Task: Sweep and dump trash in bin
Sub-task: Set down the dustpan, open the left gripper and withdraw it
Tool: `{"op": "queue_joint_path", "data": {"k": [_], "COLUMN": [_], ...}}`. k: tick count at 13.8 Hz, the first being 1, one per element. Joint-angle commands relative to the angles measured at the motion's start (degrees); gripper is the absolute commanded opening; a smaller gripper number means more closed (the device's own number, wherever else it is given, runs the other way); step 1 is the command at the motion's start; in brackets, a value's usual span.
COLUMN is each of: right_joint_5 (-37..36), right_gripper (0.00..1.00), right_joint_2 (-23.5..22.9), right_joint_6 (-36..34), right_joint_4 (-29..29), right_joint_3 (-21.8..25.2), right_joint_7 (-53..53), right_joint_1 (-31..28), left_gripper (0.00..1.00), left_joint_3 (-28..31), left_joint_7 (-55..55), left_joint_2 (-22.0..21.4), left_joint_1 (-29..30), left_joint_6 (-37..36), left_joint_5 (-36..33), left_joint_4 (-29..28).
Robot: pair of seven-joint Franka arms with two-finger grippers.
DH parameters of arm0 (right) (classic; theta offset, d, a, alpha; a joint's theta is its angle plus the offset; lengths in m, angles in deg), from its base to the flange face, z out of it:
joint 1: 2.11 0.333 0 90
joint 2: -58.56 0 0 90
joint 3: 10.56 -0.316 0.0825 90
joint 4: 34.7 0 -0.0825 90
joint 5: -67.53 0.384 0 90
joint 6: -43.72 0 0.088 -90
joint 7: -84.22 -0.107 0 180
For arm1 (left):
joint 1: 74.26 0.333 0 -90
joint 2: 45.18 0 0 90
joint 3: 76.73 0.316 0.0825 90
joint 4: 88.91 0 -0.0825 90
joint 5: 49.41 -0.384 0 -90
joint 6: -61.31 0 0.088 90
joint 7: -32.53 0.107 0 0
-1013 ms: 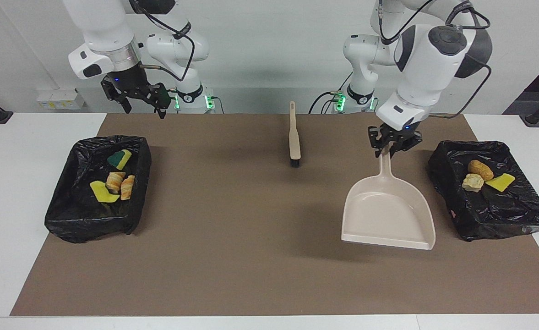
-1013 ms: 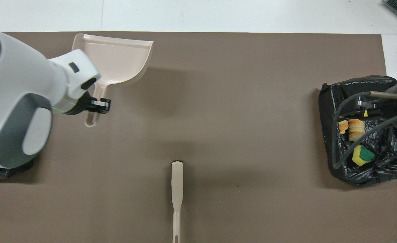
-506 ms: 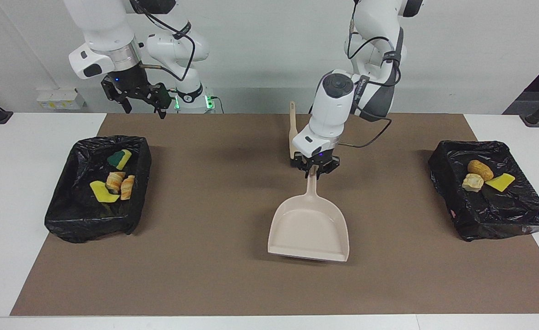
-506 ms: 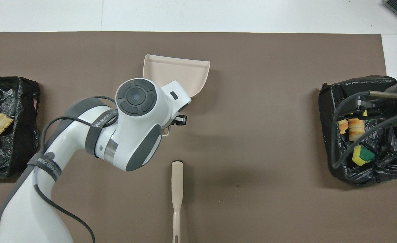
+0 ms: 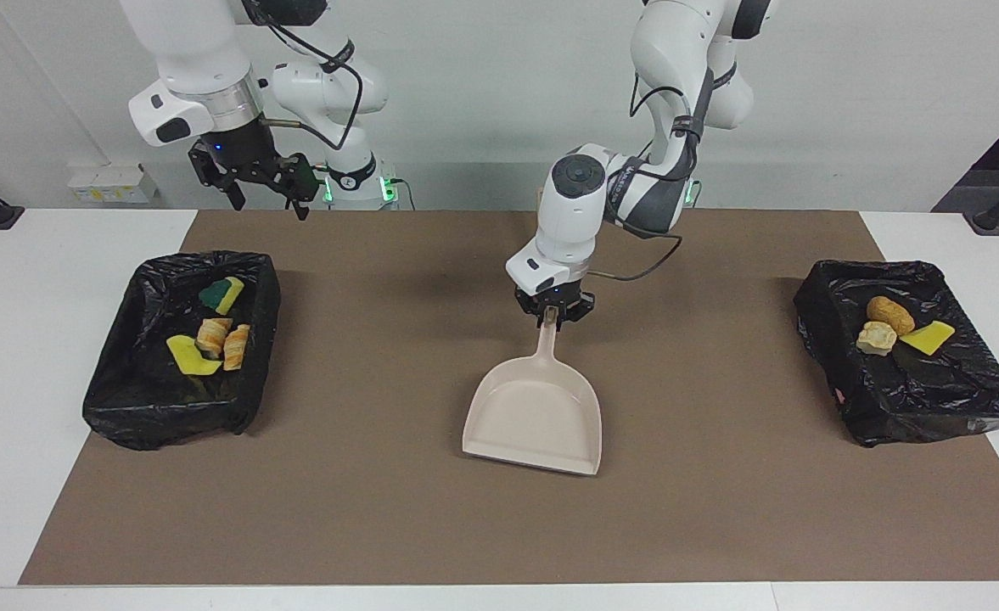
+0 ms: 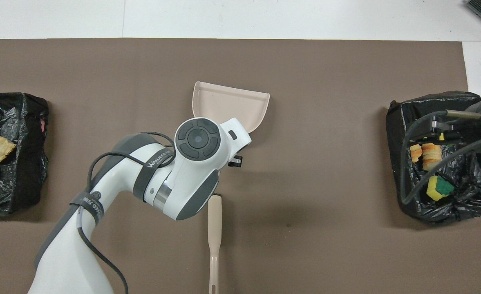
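My left claw (image 5: 552,318) grips the dustpan (image 5: 535,416) handle mid-table; trash sits binned; next, set it down; right claw (image 5: 263,188) waits, spread open.

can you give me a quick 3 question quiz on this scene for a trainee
1. True or false: the left gripper is shut on the dustpan handle.
2. Which holds more trash? A) the bin at the right arm's end B) the bin at the left arm's end C) the dustpan
3. Fill in: the brush lies ____ the robots than the dustpan.

Key: 1 true. 2 A: it holds four bits, the other bin three, and the pan is empty. 3 nearer to. The right gripper waits open above the table, near its bin.
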Motion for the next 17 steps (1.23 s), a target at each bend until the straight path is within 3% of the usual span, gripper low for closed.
{"op": "queue_joint_path", "data": {"k": [1, 4, 5, 6, 7, 12, 17], "right_joint_5": [0.35, 0.35, 0.35, 0.35, 0.35, 0.44, 0.44], "right_gripper": [1.00, 1.00, 1.00, 1.00, 1.00, 1.00, 1.00], "right_joint_2": [0.40, 0.40, 0.40, 0.40, 0.40, 0.40, 0.40], "right_joint_6": [0.82, 0.82, 0.82, 0.82, 0.82, 0.82, 0.73], "right_joint_4": [0.07, 0.07, 0.07, 0.07, 0.07, 0.16, 0.16], "right_joint_3": [-0.35, -0.35, -0.35, -0.35, -0.35, -0.26, -0.26], "right_joint_7": [1.81, 1.90, 1.90, 1.81, 1.81, 1.81, 1.81], "right_joint_1": [-0.42, -0.42, -0.51, -0.42, -0.42, -0.77, -0.86], "left_gripper": [0.00, 0.02, 0.15, 0.60, 1.00, 1.00, 1.00], "left_joint_3": [1.26, 1.26, 1.26, 1.35, 1.44, 2.67, 2.93], "left_joint_7": [-3.52, -10.83, -11.01, -10.83, -10.83, -10.83, -3.93], "left_joint_2": [-2.08, -1.37, -1.29, -1.29, -1.46, -3.66, -8.74], "left_joint_1": [-1.54, -2.33, -2.25, -2.16, -1.90, 1.96, 12.76], "left_joint_6": [2.82, 6.42, 6.42, 6.51, 6.34, 1.34, -7.26], "left_joint_5": [0.66, 0.66, 0.66, 0.66, 0.57, 0.05, -0.22], "left_joint_4": [-3.09, -4.94, -4.51, -4.24, -4.24, -1.17, -0.81]}}
